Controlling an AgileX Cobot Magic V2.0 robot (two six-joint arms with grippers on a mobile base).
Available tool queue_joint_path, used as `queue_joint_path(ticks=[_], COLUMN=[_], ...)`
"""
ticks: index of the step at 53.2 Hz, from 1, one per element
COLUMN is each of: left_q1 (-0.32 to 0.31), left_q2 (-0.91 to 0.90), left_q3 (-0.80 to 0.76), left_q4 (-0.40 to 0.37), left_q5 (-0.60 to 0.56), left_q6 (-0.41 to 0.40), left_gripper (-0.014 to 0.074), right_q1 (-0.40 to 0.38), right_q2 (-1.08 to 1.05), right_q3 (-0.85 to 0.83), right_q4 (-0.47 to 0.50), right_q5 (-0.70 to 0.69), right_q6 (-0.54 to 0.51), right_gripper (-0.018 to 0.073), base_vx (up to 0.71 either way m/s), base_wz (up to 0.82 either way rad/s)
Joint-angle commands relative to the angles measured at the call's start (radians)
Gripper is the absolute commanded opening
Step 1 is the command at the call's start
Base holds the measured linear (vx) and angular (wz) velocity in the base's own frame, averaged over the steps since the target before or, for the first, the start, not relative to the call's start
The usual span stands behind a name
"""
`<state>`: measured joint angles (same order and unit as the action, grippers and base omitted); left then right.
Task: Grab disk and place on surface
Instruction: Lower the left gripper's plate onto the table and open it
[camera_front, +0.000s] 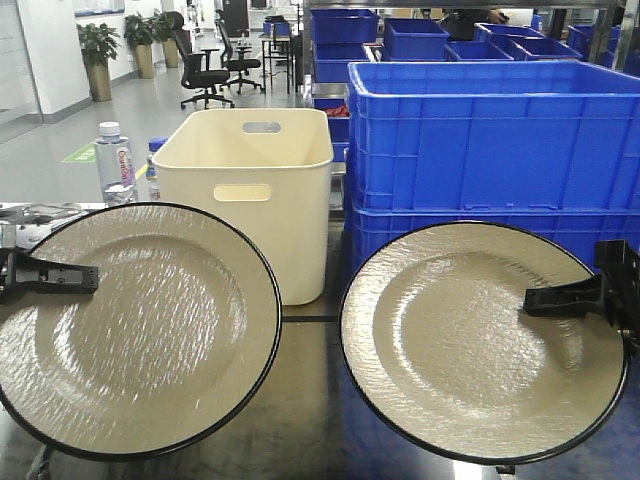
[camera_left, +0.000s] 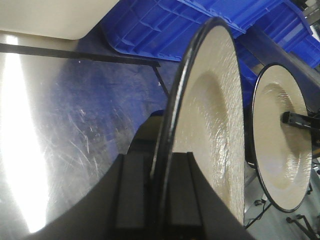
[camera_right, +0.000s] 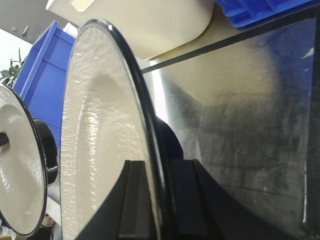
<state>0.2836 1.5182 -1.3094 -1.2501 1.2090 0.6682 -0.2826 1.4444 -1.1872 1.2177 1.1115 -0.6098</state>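
Two beige disks with black rims are held above the dark glossy surface (camera_front: 310, 425). My left gripper (camera_front: 88, 278) is shut on the left rim of the left disk (camera_front: 150, 340). In the left wrist view this disk (camera_left: 215, 100) stands edge-on between the fingers of the left gripper (camera_left: 160, 167). My right gripper (camera_front: 530, 305) is shut on the right rim of the right disk (camera_front: 470, 350). The right wrist view shows that disk (camera_right: 100, 140) clamped in the right gripper (camera_right: 157, 172). Both disks tilt their faces toward the front camera. A black tape line (camera_left: 75, 52) crosses the surface (camera_left: 75, 115).
A cream plastic bin (camera_front: 250, 190) stands behind the disks, between them. Stacked blue crates (camera_front: 490, 140) fill the back right. A water bottle (camera_front: 115, 160) stands at the back left. Office chairs and plants are far behind.
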Motion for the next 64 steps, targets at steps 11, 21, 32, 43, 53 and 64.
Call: queue_joint_path(ticks=[11, 21, 32, 43, 53, 64], left_q1=[-0.003, -0.003, -0.003, -0.003, -0.005, -0.119], left_q2=[-0.048, -0.048, -0.048, -0.048, -0.038, 0.059], left_q3=[-0.034, -0.034, -0.034, -0.034, -0.034, -0.034], left_q4=[-0.146, -0.146, -0.147, -0.147, -0.146, -0.147], left_q5=[0.024, 0.024, 0.025, 0.014, -0.088, -0.208], left_q6=[-0.015, -0.015, -0.015, -0.015, -0.009, -0.016], left_gripper=[-0.0008, -0.0008, -0.0008, -0.0008, -0.0008, -0.0005], right_q1=[-0.003, -0.003, -0.003, -0.003, -0.003, -0.003], right_q2=[-0.044, -0.044, -0.044, -0.044, -0.044, -0.044], right_q3=[-0.032, -0.032, -0.032, -0.032, -0.032, -0.032], right_q4=[0.131, 0.131, 0.131, 0.184, 0.279, 0.409], right_q5=[0.017, 0.017, 0.017, 0.011, -0.078, -0.073], right_q6=[0.003, 0.003, 0.003, 0.003, -0.02, -0.052], right_gripper=[-0.0009, -0.0009, -0.0009, -0.0009, -0.0009, -0.0009], base_vx=[0.02, 0.0, 0.0, 0.0, 0.0, 0.0], base_wz=[-0.07, -0.01, 0.0, 0.0, 0.0, 0.0])
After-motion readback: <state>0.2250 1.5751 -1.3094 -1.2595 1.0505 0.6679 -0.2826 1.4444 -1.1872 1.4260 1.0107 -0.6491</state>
